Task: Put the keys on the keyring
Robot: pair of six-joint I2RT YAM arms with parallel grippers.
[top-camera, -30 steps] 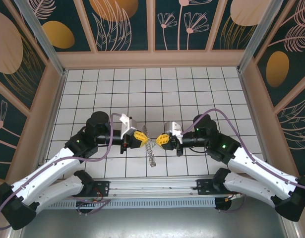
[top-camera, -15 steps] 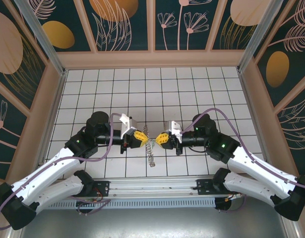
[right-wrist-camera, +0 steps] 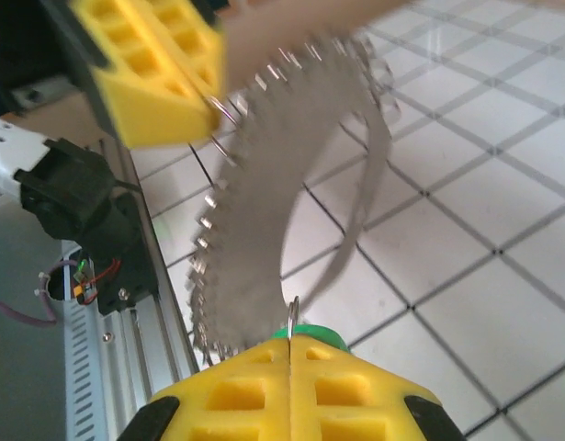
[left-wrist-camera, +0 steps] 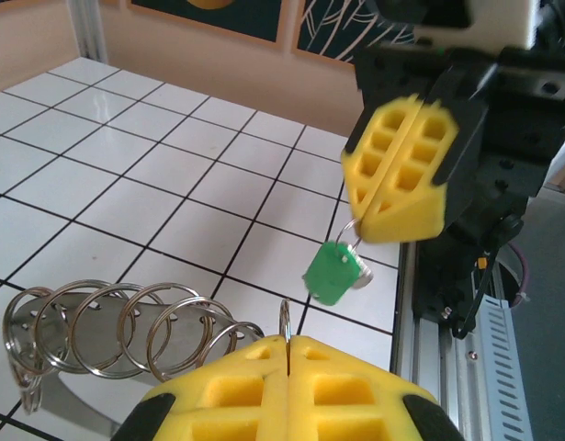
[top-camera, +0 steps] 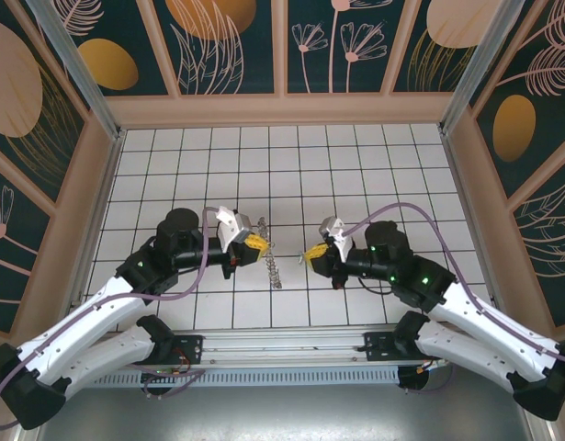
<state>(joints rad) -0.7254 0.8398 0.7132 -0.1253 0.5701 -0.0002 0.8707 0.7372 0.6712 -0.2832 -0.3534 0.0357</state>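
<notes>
The keyring (top-camera: 274, 266) is a grey looped band fringed with several silvery split rings (left-wrist-camera: 98, 317). It hangs from my left gripper (top-camera: 260, 244), which is shut on one thin ring near the band's middle (left-wrist-camera: 285, 317). The keys (left-wrist-camera: 333, 276), one small green piece with a silvery end, dangle on a little wire loop pinched in my right gripper (top-camera: 310, 254), which is shut. In the right wrist view the green key (right-wrist-camera: 314, 333) peeks out behind the shut yellow pads (right-wrist-camera: 355, 386), and the keyring (right-wrist-camera: 282, 184) hangs in front. A gap of about one tile separates the two grippers.
White tiled floor (top-camera: 291, 165) stretches behind both grippers up to the beige back wall (top-camera: 282, 108). Side walls (top-camera: 87, 197) close in left and right. A metal rail (top-camera: 282, 344) with the arm bases runs along the near edge.
The grippers, nearly touching before, have pulled apart. The right one moved right with the key. The left one barely moved, keeping the keyring with it.
</notes>
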